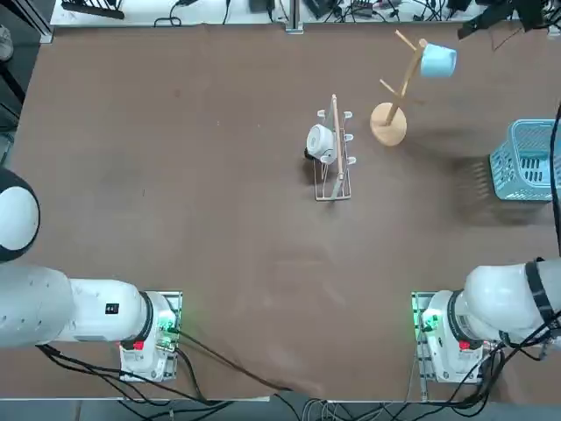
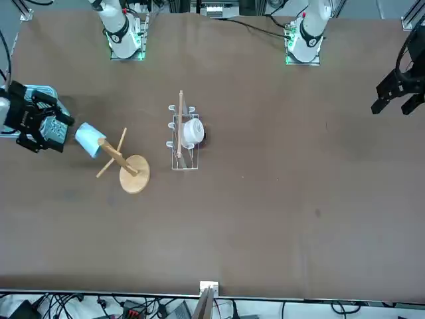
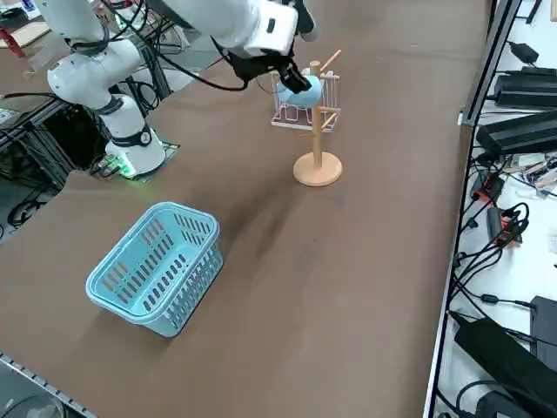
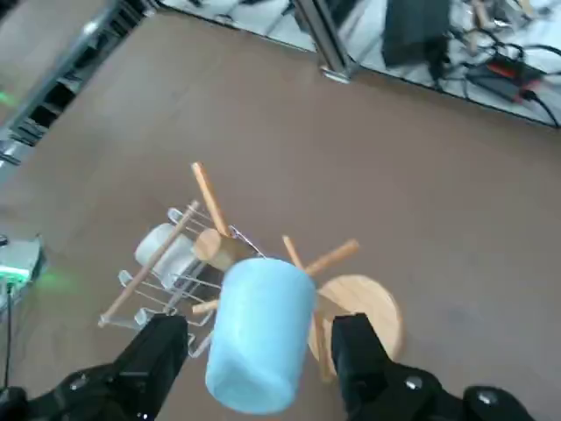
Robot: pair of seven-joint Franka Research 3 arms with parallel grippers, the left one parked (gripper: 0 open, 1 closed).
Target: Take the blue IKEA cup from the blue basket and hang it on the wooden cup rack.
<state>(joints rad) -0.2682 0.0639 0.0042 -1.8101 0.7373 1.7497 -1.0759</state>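
1. Hovering just beside the rack, the right hand (image 4: 254, 368) has its 2 fingers spread wide, one on either side of the blue IKEA cup (image 4: 259, 331) and, as far as the wrist view shows, clear of its walls; it reads as released, not gripping.
2. The cup sits on an upper peg of the wooden cup rack (image 1: 392, 98), tilted, its mouth over the peg so that the peg alone seems to carry it. That angle is what keeps it from sliding off.
3. The rack stands upright on its round base on the bench (image 1: 219, 219), with other pegs bare.
4. Just beside the rack is a flat wire-and-wood rack (image 1: 334, 153) holding a white cup (image 1: 319, 141); neither belongs to the task.
5. The blue basket (image 3: 157, 266) stands well apart from the rack, near the bench edge, and looks empty.
6. Judged from this, the hanging appears done; the hand only needs to back away without nudging the cup.
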